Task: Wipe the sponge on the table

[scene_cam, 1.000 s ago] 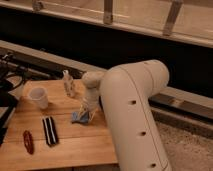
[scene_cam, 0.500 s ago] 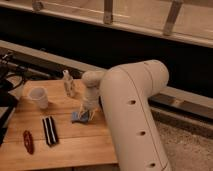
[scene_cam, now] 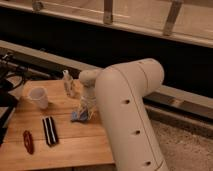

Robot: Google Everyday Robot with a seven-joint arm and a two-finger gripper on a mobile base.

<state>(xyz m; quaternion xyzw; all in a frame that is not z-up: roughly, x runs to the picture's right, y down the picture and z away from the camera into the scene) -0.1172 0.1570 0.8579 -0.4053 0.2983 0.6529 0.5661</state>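
Nearest the camera, the robot's thick white arm (scene_cam: 131, 120) rises from the lower right, its shell marked by a few small dark dots, and bends over toward the left. Beneath it lies the table (scene_cam: 75, 146), light brown planks with visible grain. Near the table's front left edge rests a small red object (scene_cam: 28, 141), and just beside it, to the right, a black-and-white striped block (scene_cam: 49, 131) lying lengthwise toward the camera. Farther in, about mid-table, the sponge (scene_cam: 79, 116) sits as a small blue pad on the wood, close against the arm's left side. The gripper (scene_cam: 85, 107) points down directly over it and meets its top; whether it is clamped on the pad or only resting on it cannot be told. Left of the sponge and well apart from it stands a white cup (scene_cam: 39, 97), upright. Behind the gripper, near the table's far edge, stands a small clear bottle (scene_cam: 69, 84); nothing on it can be read. Beyond the table runs a dark ledge (scene_cam: 45, 57), and above it pale metal rail posts (scene_cam: 107, 11).
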